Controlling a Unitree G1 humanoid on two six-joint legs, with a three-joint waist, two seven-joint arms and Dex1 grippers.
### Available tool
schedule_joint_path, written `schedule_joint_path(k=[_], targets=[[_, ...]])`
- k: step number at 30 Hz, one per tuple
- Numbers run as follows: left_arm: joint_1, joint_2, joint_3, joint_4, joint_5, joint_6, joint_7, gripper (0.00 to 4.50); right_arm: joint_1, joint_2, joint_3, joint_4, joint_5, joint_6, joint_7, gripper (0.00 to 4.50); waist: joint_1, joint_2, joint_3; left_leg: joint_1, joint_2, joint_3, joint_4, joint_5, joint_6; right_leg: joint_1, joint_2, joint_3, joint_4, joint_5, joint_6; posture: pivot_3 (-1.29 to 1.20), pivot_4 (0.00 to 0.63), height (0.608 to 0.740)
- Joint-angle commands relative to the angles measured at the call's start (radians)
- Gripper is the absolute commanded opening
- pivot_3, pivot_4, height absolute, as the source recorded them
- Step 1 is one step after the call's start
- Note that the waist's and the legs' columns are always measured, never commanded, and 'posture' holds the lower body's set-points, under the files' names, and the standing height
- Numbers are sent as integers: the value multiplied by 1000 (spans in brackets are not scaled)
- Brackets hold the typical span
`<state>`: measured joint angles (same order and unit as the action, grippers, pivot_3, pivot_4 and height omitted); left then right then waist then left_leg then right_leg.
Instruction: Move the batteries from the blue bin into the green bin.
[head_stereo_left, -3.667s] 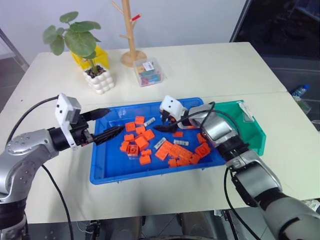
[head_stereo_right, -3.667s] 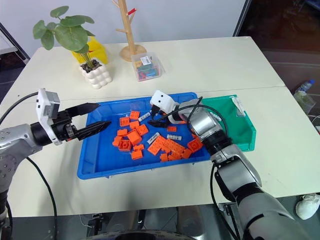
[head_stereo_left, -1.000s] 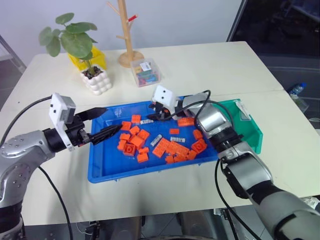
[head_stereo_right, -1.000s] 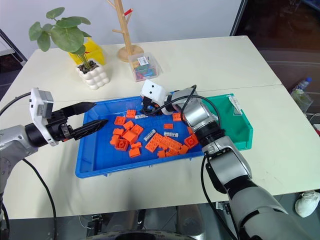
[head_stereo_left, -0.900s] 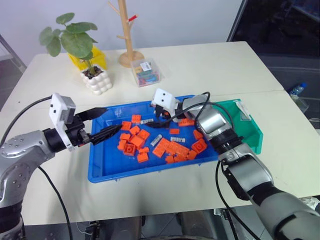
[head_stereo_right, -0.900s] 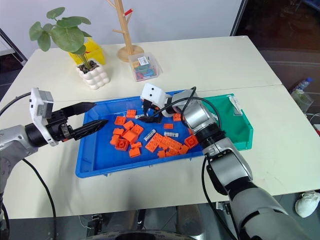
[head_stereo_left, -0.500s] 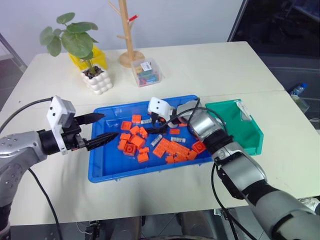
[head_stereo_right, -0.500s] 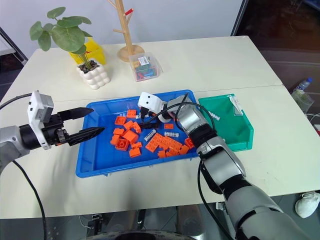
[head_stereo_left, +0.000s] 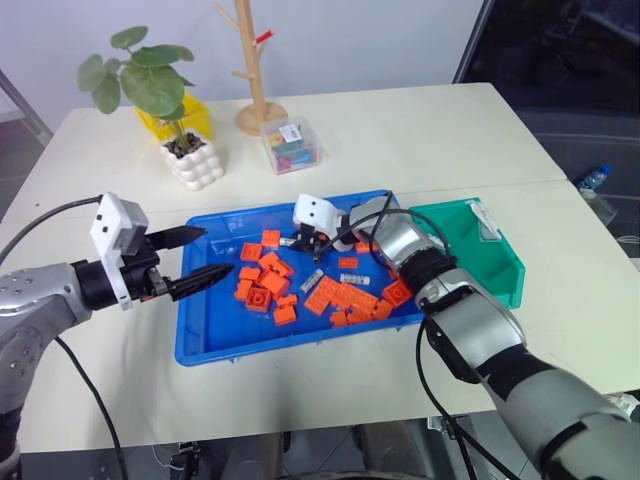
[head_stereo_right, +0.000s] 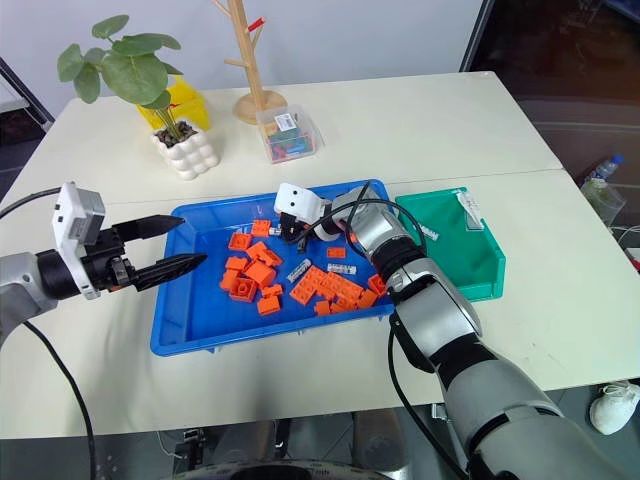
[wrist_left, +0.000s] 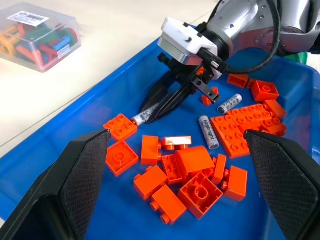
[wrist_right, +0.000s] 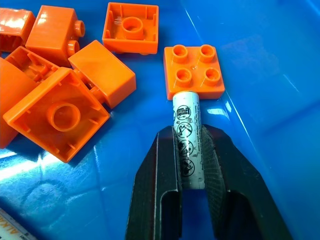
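Note:
The blue bin (head_stereo_left: 197, 345) lies in the middle of the table with orange toy bricks and several batteries in it. My right gripper (wrist_right: 189, 134) is low at the bin's far side, shut on one battery (wrist_right: 187, 131) that rests on the blue floor, its free end against a flat orange brick (wrist_right: 195, 71). The left wrist view shows that same held battery (wrist_left: 144, 117), plus two loose batteries (wrist_left: 209, 132) (wrist_left: 229, 103) among the bricks. The green bin (head_stereo_left: 492, 262) stands against the blue bin's right end. My left gripper (head_stereo_left: 218, 250) hovers open over the bin's left end, holding nothing.
Orange bricks (head_stereo_left: 270, 285) are piled in the bin's middle. Behind the bin stand a clear box of colourful bits (head_stereo_left: 293, 146), a wooden peg stand (head_stereo_left: 256, 108) and a potted plant (head_stereo_left: 192, 160) in front of a yellow container (head_stereo_left: 157, 117).
My right gripper sank to the bin floor and closed its open fingers on a battery at the far side. The left arm has stayed put.

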<state>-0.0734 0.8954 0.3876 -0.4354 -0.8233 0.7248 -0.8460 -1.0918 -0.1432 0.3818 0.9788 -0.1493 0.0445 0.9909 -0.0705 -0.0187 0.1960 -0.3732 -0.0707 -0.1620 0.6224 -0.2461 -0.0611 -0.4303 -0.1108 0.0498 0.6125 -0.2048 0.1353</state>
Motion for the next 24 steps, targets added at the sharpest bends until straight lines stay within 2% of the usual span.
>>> schedule_joint_path(k=[1,6,13,18,24], targets=[[-9,3,42,-19,-11,-23,-10,4500,7,-2,-5,-8,-14,13,7,83,0,0,0,0,0,0,0,0,0,0,0,0,0,0,0,0,150,740],[-66,-51,9,-3,-44,-38,-1,4500,-18,-56,-67,-143,24,86,0,83,5,1,0,-1,0,0,0,0,0,0,0,0,0,0,0,0,150,740],[-275,-187,-136,129,2,-93,-20,4500,-26,-262,-224,-666,144,494,57,83,22,1,0,-2,-1,-2,0,1,-1,-1,0,-1,0,0,0,0,150,740],[-432,-254,-274,276,79,-149,-114,4500,110,-481,-295,-983,179,749,64,83,34,-1,0,-2,-1,-2,1,1,-1,0,0,-1,-1,0,0,0,150,740],[-560,-317,-373,425,156,-210,-223,4500,315,-640,-404,-1251,243,983,18,83,29,0,0,-3,-2,1,4,0,-1,1,-2,0,-3,0,1,0,150,740]])
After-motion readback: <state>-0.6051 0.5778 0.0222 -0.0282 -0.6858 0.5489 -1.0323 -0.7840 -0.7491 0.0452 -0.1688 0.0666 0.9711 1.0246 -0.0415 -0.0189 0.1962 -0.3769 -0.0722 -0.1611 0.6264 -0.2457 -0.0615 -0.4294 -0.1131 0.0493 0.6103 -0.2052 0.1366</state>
